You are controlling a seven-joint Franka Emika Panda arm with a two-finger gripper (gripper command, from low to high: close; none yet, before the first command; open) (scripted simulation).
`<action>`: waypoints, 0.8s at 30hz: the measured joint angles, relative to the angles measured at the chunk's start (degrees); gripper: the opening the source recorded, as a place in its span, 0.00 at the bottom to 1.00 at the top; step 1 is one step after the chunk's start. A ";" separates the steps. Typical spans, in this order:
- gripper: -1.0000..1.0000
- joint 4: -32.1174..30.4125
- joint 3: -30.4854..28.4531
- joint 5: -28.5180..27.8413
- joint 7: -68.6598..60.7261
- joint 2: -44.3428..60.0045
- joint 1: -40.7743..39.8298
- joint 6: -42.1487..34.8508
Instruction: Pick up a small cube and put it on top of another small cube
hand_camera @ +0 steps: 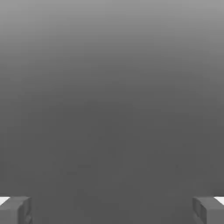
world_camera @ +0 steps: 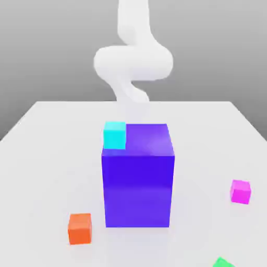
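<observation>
1. The white table (world_camera: 47,156) is the largest thing in the exterior view; its near edge is cut off by the frame, so I cannot tell how far it runs toward the camera.
2. My white arm (world_camera: 133,60) rises behind the table, its upper part cut off at the top; its lower end, the base, is behind the big block, and my pincer cannot be made out in that view.
3. The big blue-violet block (world_camera: 138,177) stands upright near the middle of the table and hides whatever lies directly behind it.
4. The orange cube (world_camera: 80,228) sits on the table near the block's lower corner on the exterior view's left, apart from it.
5. The cyan cube (world_camera: 114,134) shows at the block's upper corner on the exterior view's left; whether it rests on the block or stands behind it, I cannot tell.
6. The pink cube (world_camera: 240,191), small, bright magenta and flat on the table, sits well off to the exterior view's right, touching nothing.
7. The green cube (world_camera: 223,262) is mostly cut off at the bottom edge; only a bright green corner shows.
8. My pincer (hand_camera: 112,210) is spread wide in the hand view, its grey fingertips (hand_camera: 15,210) at opposite edges with plain grey between them, holding nothing.
</observation>
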 joint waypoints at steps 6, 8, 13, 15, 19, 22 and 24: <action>0.50 -5.39 3.35 1.85 -7.97 12.75 8.61 7.09; 0.50 -7.14 4.80 2.28 -10.43 16.87 11.18 9.39; 0.50 -11.51 9.39 2.52 -15.98 27.17 16.73 15.15; 0.50 -13.27 11.31 1.98 -17.74 31.33 18.79 17.49; 0.50 -16.78 14.76 -1.31 -19.68 39.82 24.03 22.13; 0.50 -19.24 15.48 -6.12 -19.36 46.33 27.52 25.55; 0.50 -19.22 13.69 -9.66 -17.51 50.61 29.35 28.43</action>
